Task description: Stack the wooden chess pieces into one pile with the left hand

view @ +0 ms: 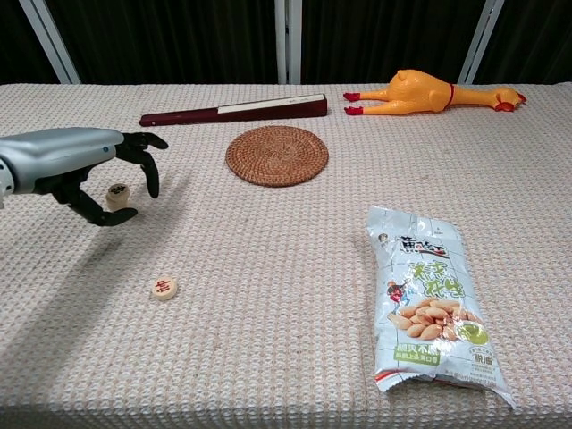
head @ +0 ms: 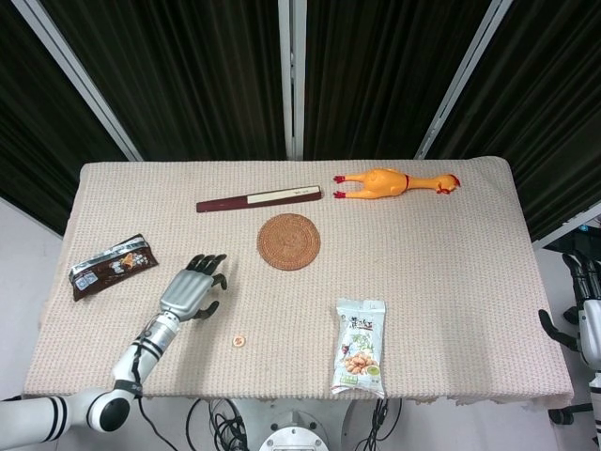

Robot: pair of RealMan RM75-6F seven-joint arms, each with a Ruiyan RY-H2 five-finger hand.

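Note:
A thick round wooden chess piece (view: 117,195) sits on the beige cloth at the left. My left hand (view: 80,165) hovers over it with its fingers spread, the thumb in front of the piece and the other fingers curving past its right side. No contact shows. The head view hides that piece under the left hand (head: 192,294). A second, flat chess piece (view: 163,288) lies alone nearer the front edge, seen in the head view as the second piece (head: 238,341). My right hand (head: 584,315) hangs off the table's right side, holding nothing.
A snack bag (view: 431,299) lies front right, a woven coaster (view: 276,155) in the middle. Behind them are a folded fan (view: 232,110) and a rubber chicken (view: 429,91). A dark snack wrapper (head: 111,266) lies at the left edge.

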